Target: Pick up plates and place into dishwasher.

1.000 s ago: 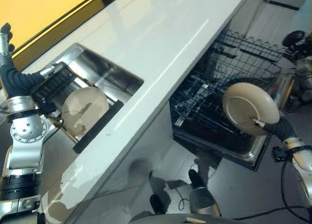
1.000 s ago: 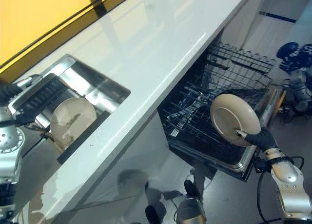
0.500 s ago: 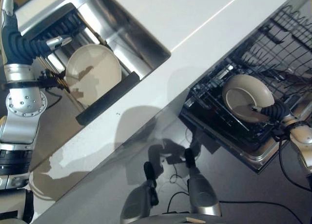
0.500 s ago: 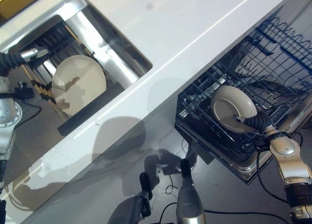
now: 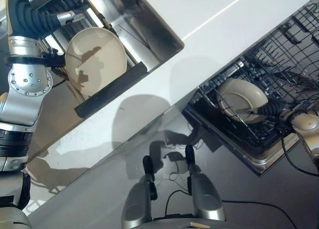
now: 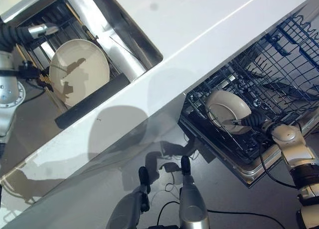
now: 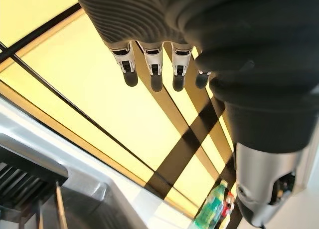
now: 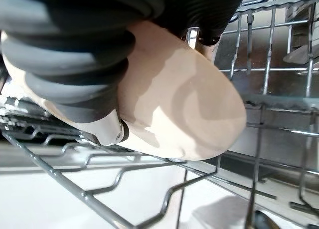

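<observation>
My right robot hand (image 6: 247, 121) is gripping a cream plate (image 6: 227, 109), fingers curled over its rim, and holding it tilted among the wires of the dishwasher rack (image 6: 279, 74). My right wrist view is showing the plate (image 8: 189, 104) pressed against my ribbed cover, with rack wires (image 8: 149, 199) crossing just beneath it. The rack is sitting pulled out under the edge of the white worktop (image 5: 209, 19). My left robot hand (image 7: 159, 69) is hanging with straight, relaxed fingers, holding nothing, in front of a yellow wall. Well apart from the dishwasher, a second cream plate (image 5: 95, 60) is lying face up in the steel sink (image 5: 149, 24), by a dark rack. My left wrist view is catching a green bottle (image 7: 212, 214) on the worktop.
</observation>
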{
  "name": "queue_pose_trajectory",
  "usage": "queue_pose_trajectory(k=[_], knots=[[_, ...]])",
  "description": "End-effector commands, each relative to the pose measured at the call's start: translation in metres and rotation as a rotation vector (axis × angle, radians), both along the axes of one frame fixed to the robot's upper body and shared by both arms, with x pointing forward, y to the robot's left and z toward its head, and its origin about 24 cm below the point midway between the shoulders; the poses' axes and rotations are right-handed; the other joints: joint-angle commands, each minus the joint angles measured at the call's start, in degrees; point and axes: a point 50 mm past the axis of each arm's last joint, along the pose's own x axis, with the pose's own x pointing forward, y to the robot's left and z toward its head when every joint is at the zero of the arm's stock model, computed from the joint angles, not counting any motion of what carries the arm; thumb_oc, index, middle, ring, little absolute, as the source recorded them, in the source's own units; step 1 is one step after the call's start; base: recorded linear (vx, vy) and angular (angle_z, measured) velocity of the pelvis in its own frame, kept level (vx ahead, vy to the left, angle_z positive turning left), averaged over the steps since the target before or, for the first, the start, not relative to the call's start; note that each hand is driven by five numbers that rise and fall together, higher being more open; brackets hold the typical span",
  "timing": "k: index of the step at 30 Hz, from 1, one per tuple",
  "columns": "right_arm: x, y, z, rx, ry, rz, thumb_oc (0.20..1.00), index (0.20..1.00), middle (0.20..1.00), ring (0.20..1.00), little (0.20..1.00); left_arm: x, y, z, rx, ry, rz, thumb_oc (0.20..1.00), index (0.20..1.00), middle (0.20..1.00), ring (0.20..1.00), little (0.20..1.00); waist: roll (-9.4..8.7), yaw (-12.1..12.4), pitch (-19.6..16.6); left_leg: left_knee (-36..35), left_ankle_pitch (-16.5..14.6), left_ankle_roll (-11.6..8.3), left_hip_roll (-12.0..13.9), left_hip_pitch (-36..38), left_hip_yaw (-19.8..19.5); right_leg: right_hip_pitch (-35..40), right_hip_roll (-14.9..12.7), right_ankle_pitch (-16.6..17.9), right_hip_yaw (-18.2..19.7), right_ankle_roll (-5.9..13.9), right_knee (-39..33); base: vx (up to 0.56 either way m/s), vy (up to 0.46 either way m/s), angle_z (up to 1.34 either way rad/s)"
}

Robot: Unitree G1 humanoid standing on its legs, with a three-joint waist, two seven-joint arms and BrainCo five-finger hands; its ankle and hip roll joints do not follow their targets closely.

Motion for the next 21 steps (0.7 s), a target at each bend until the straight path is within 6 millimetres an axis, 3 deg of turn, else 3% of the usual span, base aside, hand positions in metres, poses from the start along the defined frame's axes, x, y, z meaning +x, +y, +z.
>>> queue_pose_trajectory(k=[1, 9, 10, 11, 12, 16, 21], knots=[[-0.016, 0.018, -0.053, -0.024, 0.25, 0.091, 0.2, 0.2, 0.2, 0.2, 0.2, -0.008, 0.005, 0.031, 0.015, -0.102, 0.02, 1.0, 1.0, 1.0, 1.0, 1.0, -0.49, 1.56, -1.81, 5.02, 0.24, -0.81, 0.86, -6.8, -2.44, -5.92, 0.58, -6.73, -1.27, -0.77, 10.54, -0.04, -0.039, 0.0], [-0.025, 0.014, -0.062, 0.009, 0.209, 0.029, 0.2, 0.2, 0.2, 0.2, 0.2, -0.009, 0.007, 0.033, 0.026, -0.1, 0.018, 1.0, 1.0, 1.0, 1.0, 1.0, -1.41, 1.81, -1.89, 4.77, 0.07, -0.5, 0.65, -6.28, -2.18, -5.16, 0.47, -6.44, -1.36, -0.56, 10.16, -0.01, -0.001, 0.05], [-0.026, 0.013, -0.062, 0.019, 0.191, 0.01, 0.275, 0.275, 0.275, 0.275, 0.275, -0.009, 0.008, 0.033, 0.025, -0.096, 0.018, 1.0, 1.0, 1.0, 1.0, 1.0, -1.54, 1.83, -2.1, 4.74, 0.03, -0.44, 0.61, -6.13, -2.11, -4.94, 0.5, -6.41, -1.33, -0.56, 10.02, 0.0, 0.0, 0.0], [-0.027, 0.012, -0.061, 0.025, 0.171, -0.007, 0.84, 0.84, 0.84, 0.84, 0.84, -0.009, 0.009, 0.031, 0.025, -0.092, 0.019, 1.0, 1.0, 1.0, 1.0, 1.0, -1.7, 1.84, -2.36, 4.67, -0.05, -0.36, 0.54, -5.93, -2.06, -4.71, 0.56, -6.39, -1.24, -0.52, 9.91, 0.0, 0.0, 0.0], [-0.028, 0.011, -0.061, 0.025, 0.161, -0.018, 1.0, 1.0, 1.0, 1.0, 1.0, -0.01, 0.01, 0.03, 0.025, -0.089, 0.019, 1.0, 1.0, 1.0, 1.0, 1.0, -1.81, 1.84, -2.54, 4.59, -0.09, -0.32, 0.53, -5.75, -1.98, -4.55, 0.59, -6.37, -1.18, -0.49, 9.84, 0.0, 0.0, 0.0], [-0.033, 0.002, -0.055, 0.026, 0.076, -0.077, 1.0, 1.0, 1.0, 1.0, 1.0, -0.011, 0.016, 0.024, 0.023, -0.062, 0.03, 1.0, 1.0, 1.0, 1.0, 1.0, -2.33, 1.57, -3.61, 4.0, -0.3, -0.16, 0.53, -4.57, -1.46, -3.32, 0.72, -6.22, -0.86, -0.24, 9.15, 0.03, 0.017, 0.01], [-0.039, -0.006, -0.034, 0.056, -0.093, -0.14, 1.0, 1.0, 1.0, 1.0, 1.0, -0.013, 0.031, 0.005, -0.005, 0.003, 0.048, 1.0, 1.0, 1.0, 1.0, 1.0, -2.9, 0.5, -5.47, 3.1, -0.57, 0.01, 0.96, -2.39, -0.41, -1.71, 1.07, -6.14, -0.2, -0.01, 8.43, 0.07, 0.034, 0.01]])
